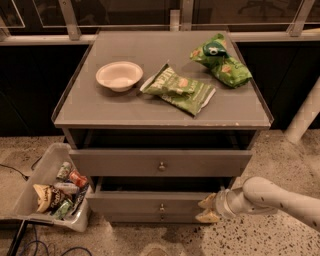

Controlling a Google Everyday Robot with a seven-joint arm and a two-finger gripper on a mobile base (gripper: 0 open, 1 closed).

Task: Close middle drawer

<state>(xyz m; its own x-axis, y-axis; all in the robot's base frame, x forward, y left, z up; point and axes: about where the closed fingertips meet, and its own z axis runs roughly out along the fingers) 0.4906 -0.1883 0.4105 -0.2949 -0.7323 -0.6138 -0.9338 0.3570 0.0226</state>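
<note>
Dim, warm light is falling from above onto the cabinet top (125, 107), while the windows (125, 10) behind are showing black. Deep shadow is filling the gap inside the open middle drawer (135, 202). The gripper (208, 209), fingers apart at that drawer's right end, is catching pale light. Everything is looking soft and grainy, and the snack bags (180, 90) are glinting slightly.

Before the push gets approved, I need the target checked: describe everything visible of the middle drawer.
The middle drawer is a wide, shallow grey drawer, wood by its look, with a flat low front panel and one small round metal knob at its centre. It stands partly pulled out, level, below the taller top drawer front, whose overhang shadows its inside. The gripper, fingers spread, sits at the panel's right end, seemingly touching it.
</note>
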